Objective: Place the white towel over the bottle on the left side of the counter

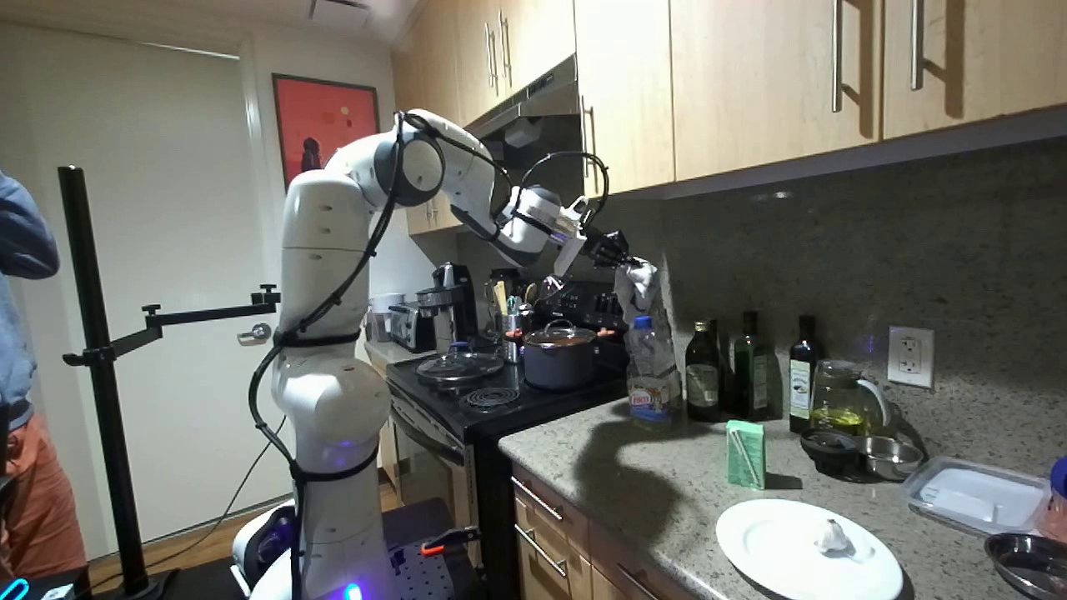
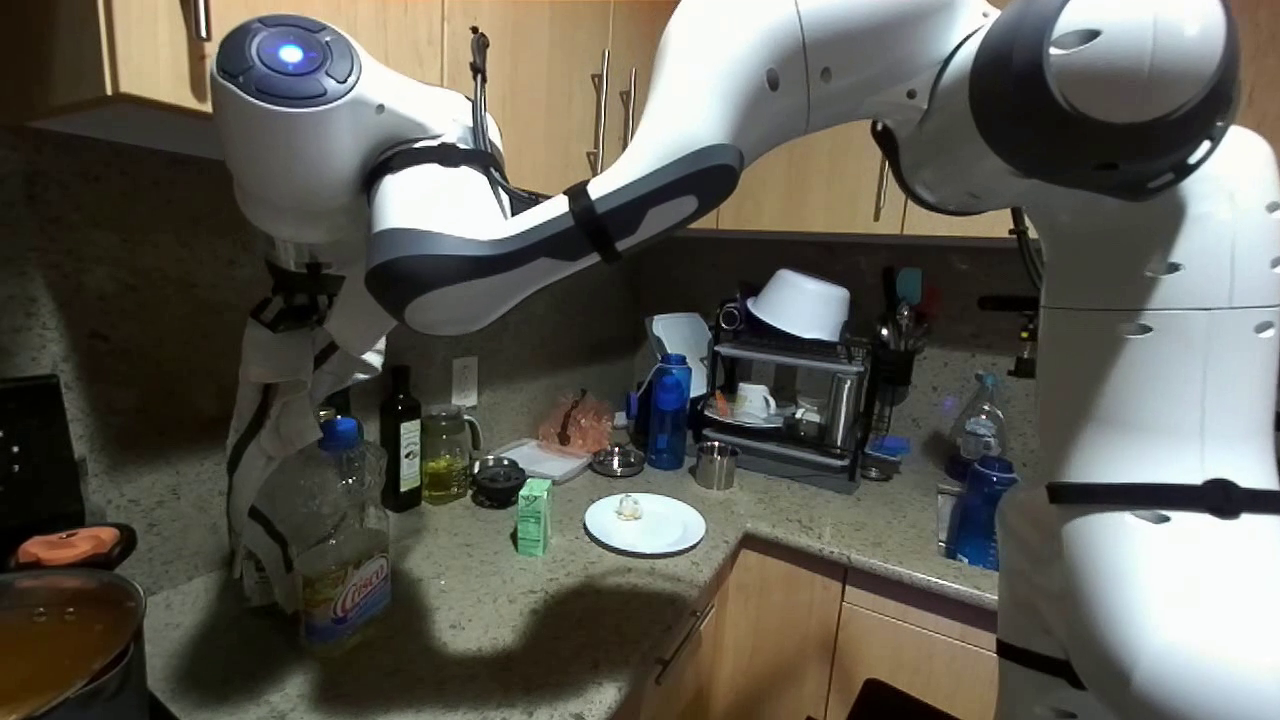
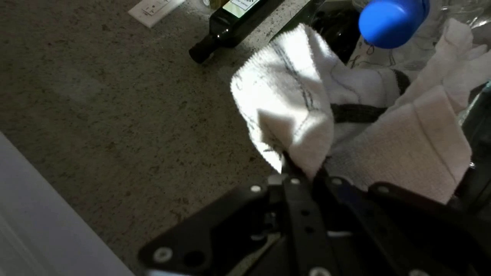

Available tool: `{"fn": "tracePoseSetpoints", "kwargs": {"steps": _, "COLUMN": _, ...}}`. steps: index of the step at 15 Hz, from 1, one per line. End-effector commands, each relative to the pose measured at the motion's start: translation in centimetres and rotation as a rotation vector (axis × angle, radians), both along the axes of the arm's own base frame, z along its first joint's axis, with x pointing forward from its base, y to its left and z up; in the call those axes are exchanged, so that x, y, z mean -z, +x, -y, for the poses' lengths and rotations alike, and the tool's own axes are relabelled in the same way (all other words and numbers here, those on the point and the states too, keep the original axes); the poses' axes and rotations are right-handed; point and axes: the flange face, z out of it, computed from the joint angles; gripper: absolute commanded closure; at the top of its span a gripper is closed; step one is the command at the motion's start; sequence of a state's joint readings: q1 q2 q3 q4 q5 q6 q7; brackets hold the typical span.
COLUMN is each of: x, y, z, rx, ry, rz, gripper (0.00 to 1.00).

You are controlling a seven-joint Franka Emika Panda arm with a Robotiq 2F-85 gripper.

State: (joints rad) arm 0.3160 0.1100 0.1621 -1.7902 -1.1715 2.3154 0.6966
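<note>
Pinching the white towel (image 3: 303,99) by a bunched part, the gripper (image 3: 303,174) hangs above the counter (image 2: 450,560) with its jaws pressed together on the fabric; the rest droops in loose, dark-striped folds. In both exterior views the towel falls just beside the clear bottle (image 2: 345,560), on the side toward the backsplash (image 1: 1000,250); whether cloth and bottle touch is unclear. The bottle stands upright at the end of the counter nearest the stove (image 1: 517,417), its blue cap (image 3: 387,23) bare in all three views. On the stove sits a lidded pot (image 1: 557,367); dark glass bottles (image 1: 702,375) stand near the backsplash. Farther along the counter, a green box (image 1: 746,454) stands near a white plate (image 1: 771,550) that holds a garlic bulb (image 1: 831,537).
</note>
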Motion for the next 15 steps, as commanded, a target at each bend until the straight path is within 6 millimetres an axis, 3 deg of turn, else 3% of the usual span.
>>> {"fn": "tracePoseSetpoints", "kwargs": {"steps": 1, "x": -0.8, "y": -3.7, "z": 0.1, "rx": 0.025, "ry": 0.000, "rz": -0.002, "gripper": 0.95}}
{"fn": "tracePoseSetpoints", "kwargs": {"steps": 7, "x": 0.1, "y": -6.4, "z": -0.1, "rx": 0.025, "ry": -0.017, "rz": -0.026, "gripper": 0.96}}
{"fn": "tracePoseSetpoints", "kwargs": {"steps": 11, "x": 0.5, "y": -6.0, "z": 0.5, "rx": 0.015, "ry": 0.004, "rz": -0.002, "gripper": 0.96}}
{"fn": "tracePoseSetpoints", "kwargs": {"steps": 15, "x": 0.6, "y": -5.1, "z": -0.8, "rx": -0.013, "ry": 0.014, "rz": 0.027, "gripper": 0.96}}
